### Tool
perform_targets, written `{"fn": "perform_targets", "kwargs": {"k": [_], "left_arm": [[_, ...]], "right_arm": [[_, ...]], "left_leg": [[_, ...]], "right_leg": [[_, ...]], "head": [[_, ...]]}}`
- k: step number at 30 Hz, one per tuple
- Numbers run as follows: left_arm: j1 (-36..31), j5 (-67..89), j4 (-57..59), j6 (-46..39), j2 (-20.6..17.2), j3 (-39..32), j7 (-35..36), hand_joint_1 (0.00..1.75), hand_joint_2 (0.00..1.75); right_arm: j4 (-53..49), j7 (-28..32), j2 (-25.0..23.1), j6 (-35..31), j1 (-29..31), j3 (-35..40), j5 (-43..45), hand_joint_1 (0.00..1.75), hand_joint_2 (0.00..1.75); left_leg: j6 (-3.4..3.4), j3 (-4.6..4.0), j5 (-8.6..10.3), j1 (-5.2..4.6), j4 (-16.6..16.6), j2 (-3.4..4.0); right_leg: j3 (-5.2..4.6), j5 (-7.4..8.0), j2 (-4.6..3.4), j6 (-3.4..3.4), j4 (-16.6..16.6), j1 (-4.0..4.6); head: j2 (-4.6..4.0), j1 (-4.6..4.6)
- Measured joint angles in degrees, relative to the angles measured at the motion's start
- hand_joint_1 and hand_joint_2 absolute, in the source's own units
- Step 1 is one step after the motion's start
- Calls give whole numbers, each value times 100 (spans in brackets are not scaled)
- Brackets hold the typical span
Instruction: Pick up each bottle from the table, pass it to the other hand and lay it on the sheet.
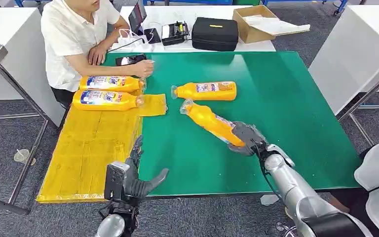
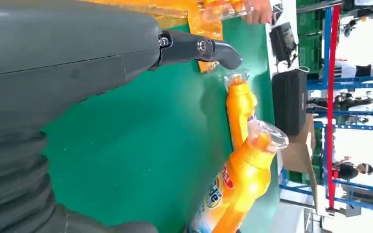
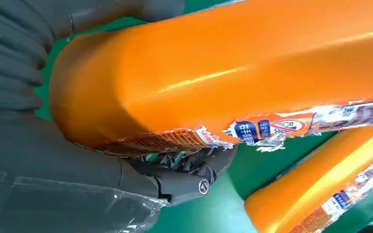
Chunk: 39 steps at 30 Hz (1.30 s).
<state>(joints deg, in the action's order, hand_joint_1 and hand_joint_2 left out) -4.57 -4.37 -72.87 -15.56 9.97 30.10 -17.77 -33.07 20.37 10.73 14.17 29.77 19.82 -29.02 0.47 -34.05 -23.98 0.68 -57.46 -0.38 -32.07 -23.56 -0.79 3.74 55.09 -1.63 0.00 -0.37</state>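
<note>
Fingers (image 3: 184, 179) of our right hand (image 1: 246, 139) wrap the base of an orange bottle (image 1: 209, 122), which is tilted up from the green desk (image 1: 286, 98) with its clear cap pointing far and left. In the right wrist view the thumb and fingers press against the bottle's base end from opposite sides. Our left hand (image 1: 134, 178) hovers near the desk's near edge, fingers spread and holding nothing, beside the yellow sheet (image 1: 91, 153).

Just beyond the held bottle lies a second orange bottle (image 1: 206, 91), on its side, cap to the left, close to but apart from the first. Two more bottles (image 1: 109, 92) already lie side by side at the far end of the sheet, caps to the right; a person's hand (image 1: 144, 68) rests next to them.

At the far right of the white table beyond, an open cardboard box (image 1: 256, 22) holds white paper. A closed black case (image 1: 215, 33) sits to its left; we cannot tell its contents.
</note>
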Motion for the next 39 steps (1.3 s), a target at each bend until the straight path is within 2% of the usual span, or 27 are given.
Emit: {"fn": "perform_targets", "kwargs": {"k": [4,6,12,19,25,31,39], "left_arm": [[-38,-427,39,125,4,50,-63,0,175],[-61,-625,74,179,4,50,-125,0,175],[-92,-826,114,243,4,46,-194,0,175],[-93,-830,116,223,4,39,-227,0,175],[-135,-715,122,124,2,30,-326,0,175],[-256,-662,135,333,4,52,-332,0,175],[-408,-1919,133,1152,-13,26,177,0,175]], "right_arm": [[-317,663,-16,354,-295,-28,802,175,175],[-597,793,-116,365,-505,-26,1054,175,175],[-1298,749,-415,369,-913,98,1401,175,175],[-1578,806,-465,380,-1076,168,1507,175,175],[-2050,913,-754,490,-1289,419,1776,175,175],[-2010,938,-1017,463,-1233,1030,1735,175,175],[-1501,1193,-1347,319,-876,1793,1608,175,175]], "left_leg": [[2,-20,4,0,1,-9],[2,-33,4,0,2,-5],[5,-67,11,3,1,-13],[11,-119,16,-5,-1,-22],[10,-127,15,-3,-1,-18],[10,-137,16,3,2,-20],[10,-140,18,1,0,-26]], "right_leg": [[-3,0,4,0,2,2],[-14,1,1,0,5,2],[-47,0,7,0,6,1],[-85,1,17,3,8,-12],[-103,0,16,2,9,-7],[-109,-2,16,1,13,-5],[-108,-1,20,1,13,-7]], "head": [[0,0],[0,-2],[0,-2],[0,-2],[0,-2],[0,-2],[0,-2]]}}
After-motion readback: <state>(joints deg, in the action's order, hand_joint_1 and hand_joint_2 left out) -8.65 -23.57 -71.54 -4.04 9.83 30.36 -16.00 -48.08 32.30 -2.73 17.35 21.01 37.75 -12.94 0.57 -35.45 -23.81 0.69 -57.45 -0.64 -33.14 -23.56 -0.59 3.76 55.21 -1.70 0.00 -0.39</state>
